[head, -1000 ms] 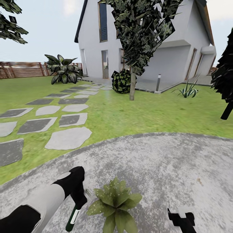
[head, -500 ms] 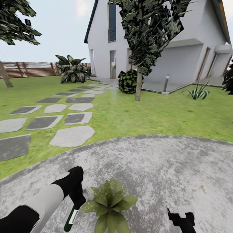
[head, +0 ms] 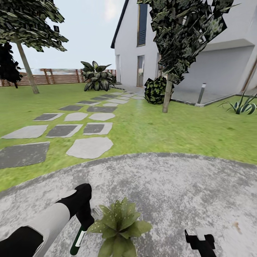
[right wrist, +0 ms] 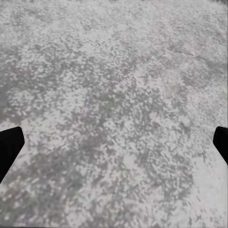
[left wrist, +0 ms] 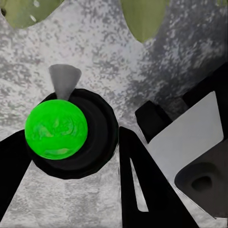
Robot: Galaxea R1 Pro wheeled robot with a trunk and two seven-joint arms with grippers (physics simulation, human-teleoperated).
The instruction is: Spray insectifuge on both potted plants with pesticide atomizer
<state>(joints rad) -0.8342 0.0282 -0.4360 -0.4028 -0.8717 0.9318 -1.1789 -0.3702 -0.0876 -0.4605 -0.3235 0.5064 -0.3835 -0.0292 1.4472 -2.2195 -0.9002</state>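
The pesticide atomizer [head: 79, 238] is in my left gripper [head: 85, 218], fingers clenched around its dark body, held low over the patio [head: 171, 185] near its front edge. In the left wrist view I look down on its round black top w/ a bright green disc [left wrist: 56, 128] and a small grey nozzle [left wrist: 65, 80] that points toward the leaves. One potted plant [head: 119, 224] sits just beside the bottle, on the patio's near edge; whitish specks dot several leaves, but they look like the leaves' own pattern, so they don't show how far spraying of this one has got.

To do it well: keep the nozzle aimed at the rosette's centre, bottle near but not touching the leaves, and sweep around so the far-side leaves get covered too, not just those facing me. Don't squeeze harder; grip looks firm.

My right gripper [head: 200, 242] hangs idle over bare patio, its fingertips [right wrist: 10, 142] wide apart and released, nothing between them.

Hard to tell: the plant's pot is hidden under the leaves and cut by the picture's edge, so coverage of the nearest leaves can't be judged. Second plant's spot unknown to me. Beyond lie grass [head: 153, 125], stepping stones [head: 89, 147], a tree [head: 167, 96] and the house [head: 185, 46].
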